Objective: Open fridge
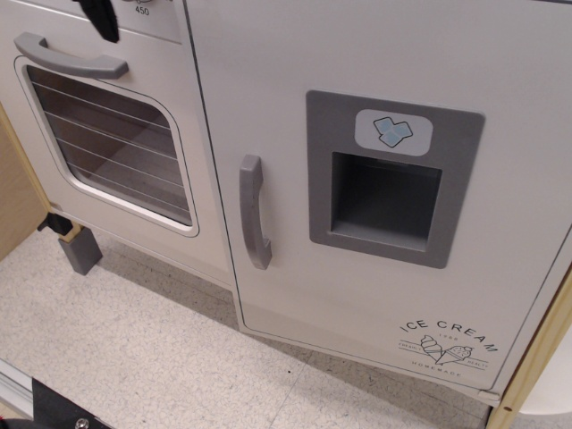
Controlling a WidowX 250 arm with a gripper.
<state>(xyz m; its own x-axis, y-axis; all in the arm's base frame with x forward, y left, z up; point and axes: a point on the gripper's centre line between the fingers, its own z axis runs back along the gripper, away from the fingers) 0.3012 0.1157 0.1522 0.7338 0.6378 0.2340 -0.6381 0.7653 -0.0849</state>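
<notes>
The toy fridge door (pixel 375 179) is filling the centre and right of the view, sitting shut, its vertical grey handle (pixel 253 212) lying at nine o'clock from the ice-dispenser recess (pixel 386 201). Only a black tip of the hand (pixel 100 15) is showing at eleven o'clock above the oven door (pixel 107 143); its grip cannot be told.

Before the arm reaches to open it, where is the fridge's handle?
The vertical grey curved handle sits on the white fridge door's left edge, between the oven window and grey ice-dispenser recess.
</notes>
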